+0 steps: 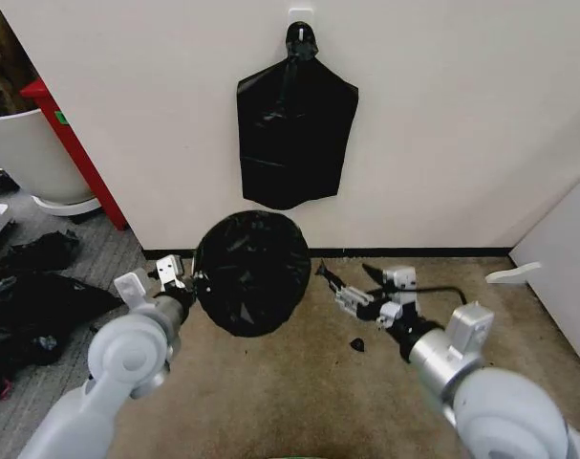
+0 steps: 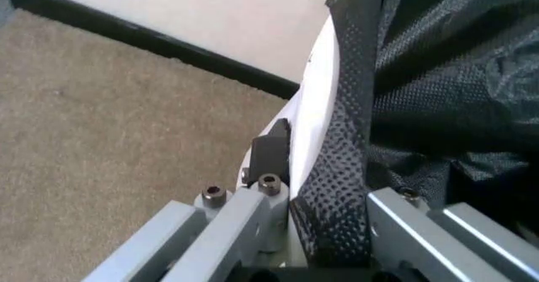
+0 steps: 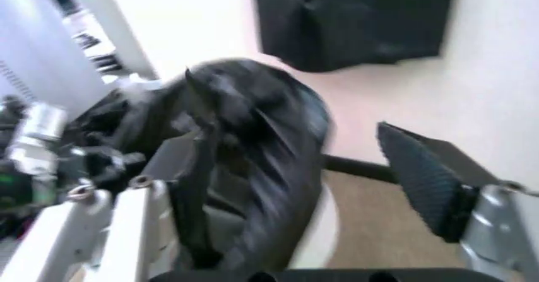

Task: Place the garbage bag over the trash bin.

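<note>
Item one, the garbage bag [image 1: 251, 273]: thin, glossy black wrinkled plastic, which you will find draped over the trash bin [image 2: 316, 105], a small round cream-white plastic bucket standing on the tan carpet [image 1: 299, 382] at the foot of the cream wall [image 1: 442, 115]; in your head view the bag hides the bucket wholly, while the left wrist view shows a strip of white side beside the black film. Item two, your left gripper [image 1: 186, 279]: at the bag's left edge, its two fingers closed narrowly on the bag and the bin's wall together, one black pad [image 2: 271, 152] pressed to the outside of the white wall and the film gathered between the fingers. Item three, your right gripper [image 1: 352, 296]: held off to the right of the bag, apart from it, jaws spread wide and holding nothing; the right wrist view looks between its fingers at the covered bin. Item four, a flat black bag with a pinched neck [image 1: 294, 129], hanging from a hook on the wall above the bin. Item five, a small black scrap [image 1: 357, 344] lying on the carpet below the right gripper.
</note>
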Tool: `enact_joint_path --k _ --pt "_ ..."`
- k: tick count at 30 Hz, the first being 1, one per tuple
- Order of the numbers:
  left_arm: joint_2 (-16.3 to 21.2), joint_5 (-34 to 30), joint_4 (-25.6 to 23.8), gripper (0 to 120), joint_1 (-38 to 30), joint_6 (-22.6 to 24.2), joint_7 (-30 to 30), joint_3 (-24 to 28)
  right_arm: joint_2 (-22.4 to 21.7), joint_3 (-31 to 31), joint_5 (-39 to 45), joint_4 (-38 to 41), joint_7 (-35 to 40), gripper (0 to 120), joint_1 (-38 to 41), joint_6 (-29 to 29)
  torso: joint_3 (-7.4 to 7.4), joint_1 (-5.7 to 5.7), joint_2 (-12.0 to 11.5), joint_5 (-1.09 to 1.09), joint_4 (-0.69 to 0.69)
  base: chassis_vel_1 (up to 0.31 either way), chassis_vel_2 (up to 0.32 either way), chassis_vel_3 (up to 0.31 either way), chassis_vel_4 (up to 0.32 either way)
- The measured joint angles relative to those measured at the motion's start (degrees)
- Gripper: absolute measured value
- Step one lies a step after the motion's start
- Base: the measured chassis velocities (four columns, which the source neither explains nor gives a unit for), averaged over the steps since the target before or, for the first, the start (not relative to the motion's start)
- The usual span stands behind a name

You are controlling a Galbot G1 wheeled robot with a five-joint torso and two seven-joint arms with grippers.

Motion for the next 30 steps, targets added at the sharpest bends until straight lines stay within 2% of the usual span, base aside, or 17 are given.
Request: enact_joint_path --k 4,8,9,11,14,15,18,22,30 --pt "-0.32 5.94 -0.03 1 1.62 -0.70 2.44 1.19 -1.07 -3.15 6.13 -0.08 -0.01 52 7.58 -3.58 0.00 0.00 0.00 0.00 0.02 0.000 0.000 0.000 0.000" --pt "-0.72 10.92 -0.13 1 2.90 -1.41 4.44 2.54 -1.52 -10.82 14.68 -0.19 3.31 35 17.46 -7.23 0.00 0.00 0.00 0.00 0.01 0.000 0.000 0.000 0.000" --pt "-0.72 10.92 -0.13 1 2.90 -1.41 4.44 2.54 -1.52 -10.82 14.68 -0.19 3.31 35 17.46 -7.23 0.00 0.00 0.00 0.00 0.01 0.000 0.000 0.000 0.000" --pt "-0.95 12.66 -0.13 1 3.24 -1.87 5.34 3.13 -1.02 -15.08 17.22 -0.24 5.11 29 21.53 -8.14 0.00 0.00 0.00 0.00 0.01 0.000 0.000 0.000 0.000" --pt "-1.42 15.68 -0.67 1 3.66 -2.47 6.77 4.30 2.11 -23.97 21.83 -1.68 12.84 13 29.19 -8.82 0.00 0.00 0.00 0.00 0.02 0.000 0.000 0.000 0.000" --pt "-1.42 15.68 -0.67 1 3.66 -2.47 6.77 4.30 2.11 -23.97 21.83 -1.68 12.84 13 29.19 -8.82 0.00 0.00 0.00 0.00 0.02 0.000 0.000 0.000 0.000" --pt "-1.57 17.94 -1.19 1 4.24 -2.99 8.23 4.75 5.62 -29.33 26.31 -3.53 22.53 1 32.57 -8.13 0.00 0.00 0.00 -0.01 0.01 0.000 0.000 0.000 0.000" --pt "-1.59 20.81 -1.85 1 5.65 -3.84 10.22 4.50 9.11 -32.94 27.72 -6.19 29.91 0 33.62 -6.67 0.00 0.00 0.00 -0.01 0.02 0.000 0.000 0.000 0.000" --pt "-1.52 23.60 -3.24 1 7.22 -4.47 12.14 3.94 10.98 -35.84 23.46 -11.13 32.37 0 32.69 -5.69 0.00 0.00 0.00 -0.01 0.00 0.000 0.000 0.000 0.000"
